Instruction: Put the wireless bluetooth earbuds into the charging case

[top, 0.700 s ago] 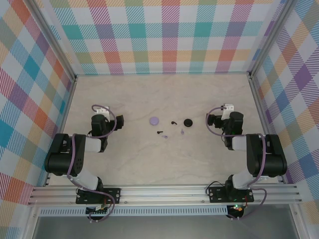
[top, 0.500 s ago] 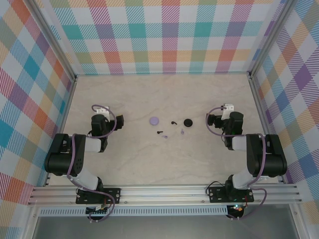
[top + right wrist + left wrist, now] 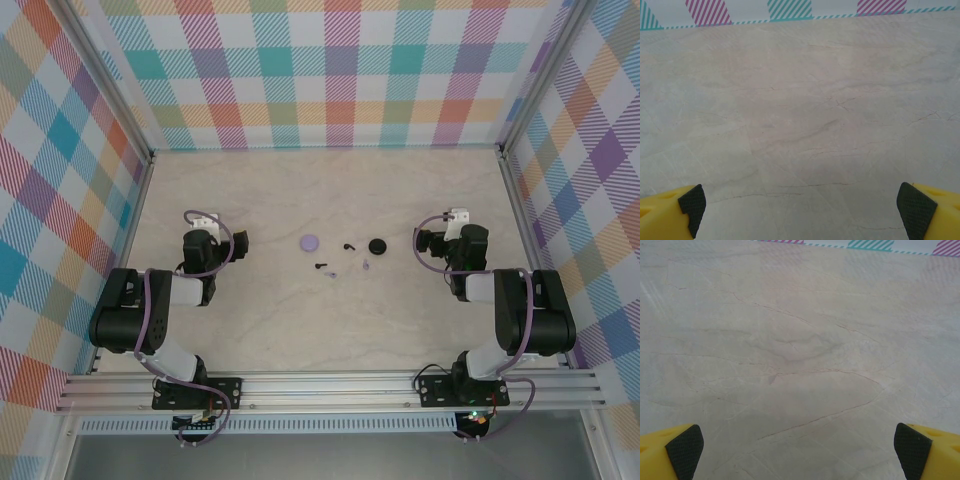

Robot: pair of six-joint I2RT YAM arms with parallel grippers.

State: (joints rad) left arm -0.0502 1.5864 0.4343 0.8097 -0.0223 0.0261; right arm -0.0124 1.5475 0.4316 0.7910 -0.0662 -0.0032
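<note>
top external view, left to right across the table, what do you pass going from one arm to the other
left arm → lavender round case → black earbud → pale lavender earbud → black earbud → pale lavender earbud → black round case → right arm

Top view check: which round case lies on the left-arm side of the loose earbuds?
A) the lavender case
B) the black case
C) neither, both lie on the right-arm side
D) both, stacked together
A: the lavender case lies left of the scattered earbuds, while the black case lies apart on their right.
</note>
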